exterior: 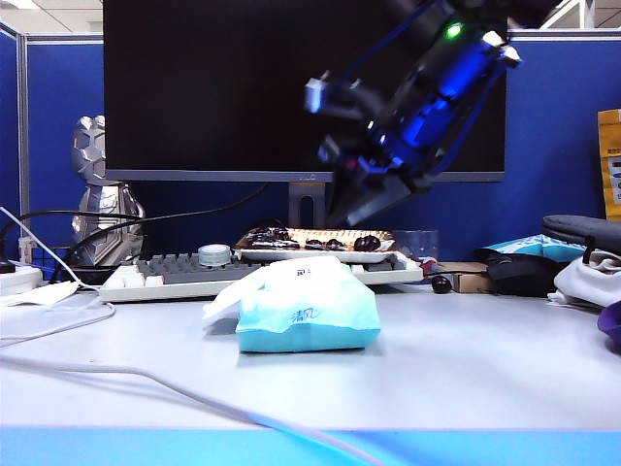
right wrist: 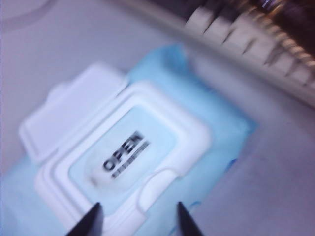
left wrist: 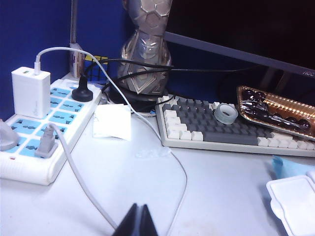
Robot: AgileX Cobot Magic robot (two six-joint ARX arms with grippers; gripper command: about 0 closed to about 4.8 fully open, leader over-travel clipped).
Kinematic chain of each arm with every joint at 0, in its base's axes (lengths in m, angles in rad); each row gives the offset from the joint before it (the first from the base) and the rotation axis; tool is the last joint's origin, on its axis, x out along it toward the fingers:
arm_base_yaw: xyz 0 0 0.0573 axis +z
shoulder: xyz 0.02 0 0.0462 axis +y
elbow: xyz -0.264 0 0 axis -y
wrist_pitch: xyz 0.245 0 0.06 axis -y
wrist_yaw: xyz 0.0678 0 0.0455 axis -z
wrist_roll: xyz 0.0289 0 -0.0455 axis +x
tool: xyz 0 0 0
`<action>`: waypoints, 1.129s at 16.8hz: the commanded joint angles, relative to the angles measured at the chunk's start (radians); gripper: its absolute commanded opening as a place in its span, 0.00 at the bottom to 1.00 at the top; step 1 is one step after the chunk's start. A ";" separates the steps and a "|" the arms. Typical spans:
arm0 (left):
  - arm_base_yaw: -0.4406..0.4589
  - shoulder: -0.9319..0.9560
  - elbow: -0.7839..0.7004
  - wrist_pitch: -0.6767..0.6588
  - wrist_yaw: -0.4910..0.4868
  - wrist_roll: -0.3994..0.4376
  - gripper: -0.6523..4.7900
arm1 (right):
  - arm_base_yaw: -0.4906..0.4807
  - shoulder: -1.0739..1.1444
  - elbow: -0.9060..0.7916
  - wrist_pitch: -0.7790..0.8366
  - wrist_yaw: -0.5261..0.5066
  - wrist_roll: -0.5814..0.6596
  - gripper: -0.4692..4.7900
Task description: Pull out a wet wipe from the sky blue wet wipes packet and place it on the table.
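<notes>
1. Blue edging runs along the near rim of the table [exterior: 466, 369], closest to the outside camera; just behind it a white cable [exterior: 146, 383] trails across the pale surface.
2. At the middle of the table we see the sky blue wet wipes packet [exterior: 309, 316], with its white top and a small blue scribble on the front. Its white lid flap sticks out to the left.
3. Above and behind the packet, the right gripper [exterior: 374, 199] hangs in the air on a blurred dark arm lit blue, pointing down toward the packet without touching it.
4. Only the right wrist camera shows us the packet [right wrist: 147, 147] from above: the hinged lid lies folded open, and a seal printed "OPEN" covers the slot. We see no wipe pulled out. The right gripper [right wrist: 138, 219] has its two dark fingertips spread apart over the near edge of the white frame.
5. Only the left wrist camera shows us the left gripper [left wrist: 138, 221], its fingertips pressed together, well above the table [left wrist: 221, 196] far to the left, near a power strip [left wrist: 44, 128] and the keyboard [left wrist: 221, 128].
</notes>
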 commanded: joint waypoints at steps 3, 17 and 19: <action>0.001 -0.003 0.003 0.007 0.004 0.000 0.12 | 0.058 0.036 0.020 -0.031 0.141 -0.216 0.64; 0.001 -0.003 0.003 0.005 0.000 -0.022 0.12 | 0.143 0.129 0.023 0.084 0.238 -0.417 0.62; 0.001 -0.003 0.003 0.006 0.000 -0.023 0.12 | 0.147 0.142 0.023 0.079 0.253 -0.425 0.60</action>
